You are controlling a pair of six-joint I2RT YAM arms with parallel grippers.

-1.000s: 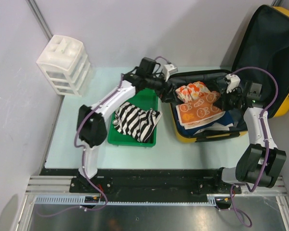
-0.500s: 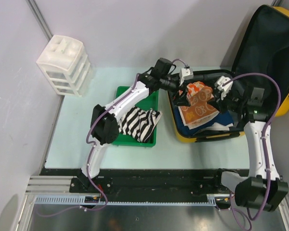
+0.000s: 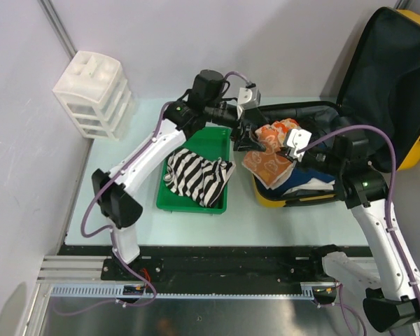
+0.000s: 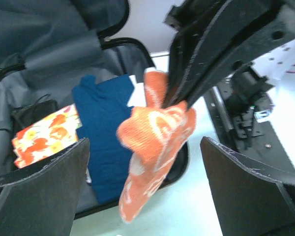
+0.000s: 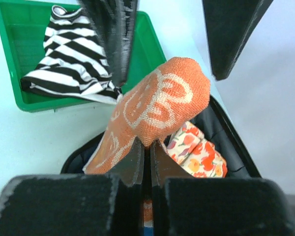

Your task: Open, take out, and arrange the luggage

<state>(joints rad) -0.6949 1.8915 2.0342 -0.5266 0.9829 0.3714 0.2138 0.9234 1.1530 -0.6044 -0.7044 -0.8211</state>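
Yellow luggage point(image 3: 388, 84) lies open beneath right end effector point(image 5: 147, 149) gripping orange cloth point(image 5: 160, 101).

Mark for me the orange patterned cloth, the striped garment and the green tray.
orange patterned cloth point(image 5: 162, 98), right wrist view, bulging top fold.
striped garment point(image 3: 196, 176), top external view, its middle.
green tray point(image 3: 211, 138), top external view, bare floor at far end.

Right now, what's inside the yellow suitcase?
A blue garment and a flowery cloth lie in the luggage. Whatever's beneath them is covered.
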